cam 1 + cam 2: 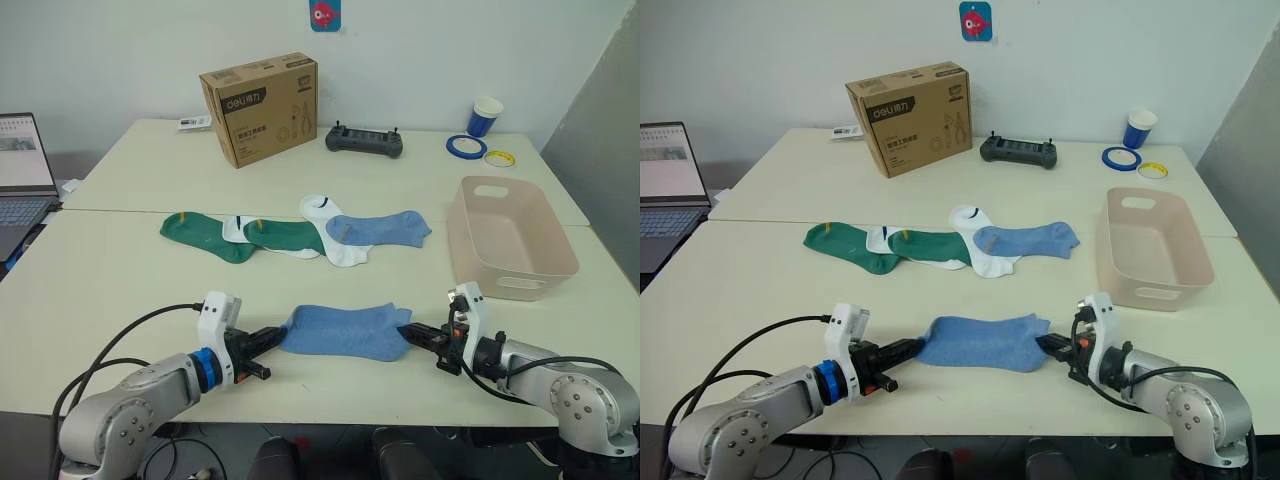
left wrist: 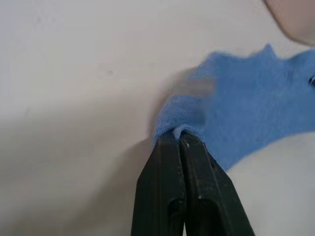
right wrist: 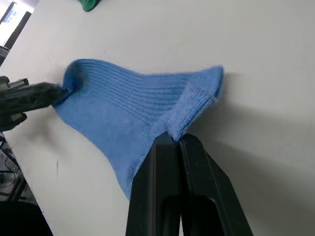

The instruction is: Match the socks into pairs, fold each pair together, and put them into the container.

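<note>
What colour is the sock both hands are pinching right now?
Light blue sock, with a ribbed knit; clearest in the right wrist view.

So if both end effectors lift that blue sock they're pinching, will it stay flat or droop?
Probably droop: the blue sock is thin ribbed knit, already puckered where the left end effector and right end effector pinch it. It looks light and unlikely to slip.
</note>
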`<action>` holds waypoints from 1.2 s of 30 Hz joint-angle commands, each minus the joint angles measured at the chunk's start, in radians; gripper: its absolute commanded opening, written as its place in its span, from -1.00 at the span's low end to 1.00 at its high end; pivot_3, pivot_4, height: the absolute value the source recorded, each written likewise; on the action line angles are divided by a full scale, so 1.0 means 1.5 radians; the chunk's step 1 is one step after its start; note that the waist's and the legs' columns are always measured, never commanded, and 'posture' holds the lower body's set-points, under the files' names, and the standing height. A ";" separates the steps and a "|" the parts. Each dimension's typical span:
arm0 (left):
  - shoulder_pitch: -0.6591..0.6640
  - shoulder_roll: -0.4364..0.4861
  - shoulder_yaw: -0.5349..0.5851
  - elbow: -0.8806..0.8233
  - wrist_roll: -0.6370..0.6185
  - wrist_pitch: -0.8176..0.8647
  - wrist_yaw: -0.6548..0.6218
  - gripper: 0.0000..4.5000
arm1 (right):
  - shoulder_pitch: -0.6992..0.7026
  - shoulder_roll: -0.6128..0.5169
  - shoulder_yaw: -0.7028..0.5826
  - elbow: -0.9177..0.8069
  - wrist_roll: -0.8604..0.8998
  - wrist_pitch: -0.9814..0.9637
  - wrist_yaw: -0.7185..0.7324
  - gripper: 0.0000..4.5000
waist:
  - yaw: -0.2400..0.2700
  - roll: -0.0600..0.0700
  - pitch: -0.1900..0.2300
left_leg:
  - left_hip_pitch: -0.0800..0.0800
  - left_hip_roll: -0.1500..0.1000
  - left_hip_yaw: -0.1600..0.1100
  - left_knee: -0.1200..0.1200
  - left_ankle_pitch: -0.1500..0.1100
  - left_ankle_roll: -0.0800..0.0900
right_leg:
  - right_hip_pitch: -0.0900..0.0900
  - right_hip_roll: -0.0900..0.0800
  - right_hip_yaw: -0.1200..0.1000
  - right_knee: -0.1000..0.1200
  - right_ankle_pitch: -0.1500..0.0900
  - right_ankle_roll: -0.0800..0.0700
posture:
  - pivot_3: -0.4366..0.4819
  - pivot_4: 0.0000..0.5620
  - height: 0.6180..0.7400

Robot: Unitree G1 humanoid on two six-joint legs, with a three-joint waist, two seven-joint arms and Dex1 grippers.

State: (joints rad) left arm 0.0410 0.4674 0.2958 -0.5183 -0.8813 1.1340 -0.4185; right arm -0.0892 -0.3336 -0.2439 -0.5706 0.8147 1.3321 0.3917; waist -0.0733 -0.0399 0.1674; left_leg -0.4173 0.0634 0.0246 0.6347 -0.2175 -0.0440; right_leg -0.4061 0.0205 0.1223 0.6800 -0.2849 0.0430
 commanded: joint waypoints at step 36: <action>0.098 0.220 -0.020 0.029 0.119 -0.288 -0.234 0.25 | 0.068 -0.346 0.075 -0.026 -0.054 -0.324 0.316 0.68 | -0.009 -0.002 0.003 | 0.001 0.000 0.001 -0.004 0.000 0.000 | -0.002 -0.002 0.000 -0.002 -0.002 -0.003 | -0.05 -0.47 1.00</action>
State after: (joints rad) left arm 0.2242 0.7684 0.2694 -0.4702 -0.7740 0.8319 -0.6902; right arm 0.0652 -0.8558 -0.1492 -0.6098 0.7664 0.9582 0.7999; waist -0.0867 -0.0431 0.1716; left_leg -0.4151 0.0627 0.0260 0.6284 -0.2177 -0.0441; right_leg -0.4116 0.0178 0.1213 0.6774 -0.2879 0.0375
